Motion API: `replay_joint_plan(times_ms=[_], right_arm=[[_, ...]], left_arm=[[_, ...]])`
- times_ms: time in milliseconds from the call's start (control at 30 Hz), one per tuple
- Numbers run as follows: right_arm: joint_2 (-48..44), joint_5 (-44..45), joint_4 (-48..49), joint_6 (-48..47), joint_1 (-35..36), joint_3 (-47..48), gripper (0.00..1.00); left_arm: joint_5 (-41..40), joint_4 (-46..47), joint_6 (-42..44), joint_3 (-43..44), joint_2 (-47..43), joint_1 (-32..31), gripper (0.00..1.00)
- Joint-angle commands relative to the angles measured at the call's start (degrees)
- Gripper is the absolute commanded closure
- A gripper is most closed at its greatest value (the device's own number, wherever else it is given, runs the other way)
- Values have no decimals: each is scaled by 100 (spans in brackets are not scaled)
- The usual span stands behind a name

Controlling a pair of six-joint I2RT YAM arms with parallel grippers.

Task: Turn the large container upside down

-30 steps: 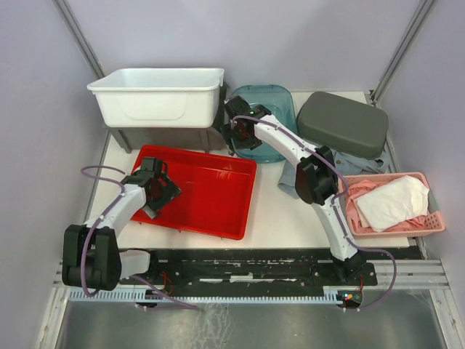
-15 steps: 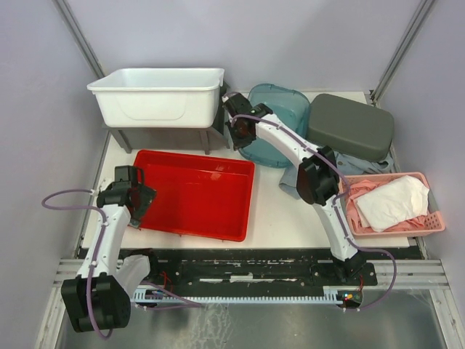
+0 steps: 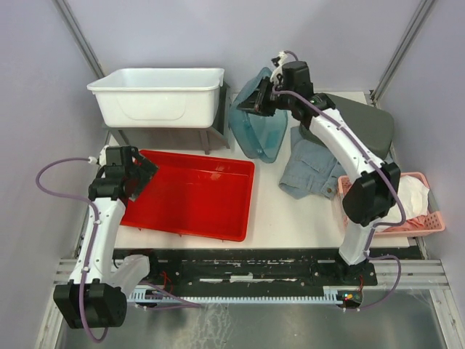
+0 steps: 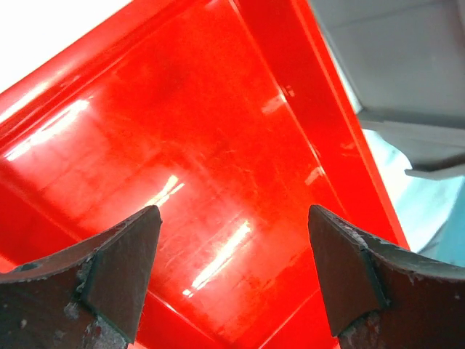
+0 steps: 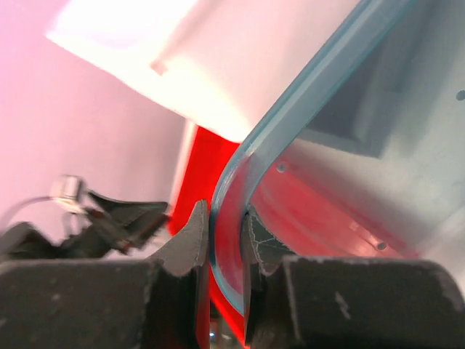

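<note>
The large container is a blue translucent tub, tilted steeply on its side at the back middle, its low edge on the table. My right gripper is shut on its upper rim; in the right wrist view the fingers pinch the blue rim, with the gripper clamped around it. My left gripper hovers open over the left end of the red tray. In the left wrist view, nothing but the tray floor lies between the spread jaws of the gripper.
A white tub stands on a stand at the back left, close to the blue container. A grey upturned container sits back right, a denim cloth in front of it. A pink basket of cloths is at the right.
The right gripper shut on the blue container's rim and raised it from flat to steeply tilted. The left gripper rose over the tray's left end.
</note>
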Motion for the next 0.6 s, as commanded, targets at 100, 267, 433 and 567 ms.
replay_joint_plan(times_ms=[100,267,433,567], right_arm=[[29,-1786,5353,3089,-442,-1309,98],[800,-1537,8829,5362,-708,-1801,98],[1320,-888,10969,6850,-895,-2159,98],[1036,-823,11031,6769,-1042,-3112,98]], left_arm=[[581,494,471,291,-30,-157,11],[682,545,574,364,20,-269,11],[745,563,606,407,35,-316,11],[750,560,623,427,36,-325,11]])
